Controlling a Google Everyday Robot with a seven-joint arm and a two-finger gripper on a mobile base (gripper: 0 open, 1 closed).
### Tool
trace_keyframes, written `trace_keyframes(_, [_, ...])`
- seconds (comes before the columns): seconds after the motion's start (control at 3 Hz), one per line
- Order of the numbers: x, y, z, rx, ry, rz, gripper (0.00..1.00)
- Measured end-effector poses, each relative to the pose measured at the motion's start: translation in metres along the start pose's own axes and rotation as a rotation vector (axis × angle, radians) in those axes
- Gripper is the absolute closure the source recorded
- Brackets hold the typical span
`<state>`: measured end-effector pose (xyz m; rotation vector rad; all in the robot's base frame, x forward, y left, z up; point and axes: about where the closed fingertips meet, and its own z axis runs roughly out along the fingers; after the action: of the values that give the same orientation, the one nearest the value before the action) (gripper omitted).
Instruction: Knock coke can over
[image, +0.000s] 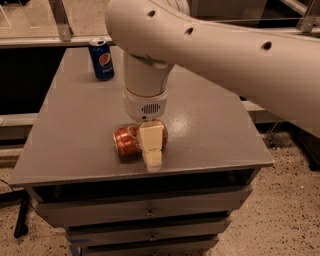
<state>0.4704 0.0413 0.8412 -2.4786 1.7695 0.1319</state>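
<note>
Well, the coke can is lying sideways right beneath the gripper; it's open, not clasping, so rising straight, slowly, is looking safest.

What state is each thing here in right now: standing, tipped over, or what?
coke can: lying on its side near the front edge of the table.
Pepsi can: standing upright at the far left corner.
end effector: lowered right at the coke can.

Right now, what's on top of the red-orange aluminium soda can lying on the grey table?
The pale robot gripper hangs over the red-orange coke can, crossing its middle. That stretch and the can's far side are hidden.
</note>
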Motion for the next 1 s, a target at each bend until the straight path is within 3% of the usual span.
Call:
trace_keyframes(0.67, [0.001,0.004,0.000,0.009,-0.033,0.038,0.00])
trace_keyframes(1.0, [0.011,0.008,-0.012,0.063,-0.148,0.139,0.00])
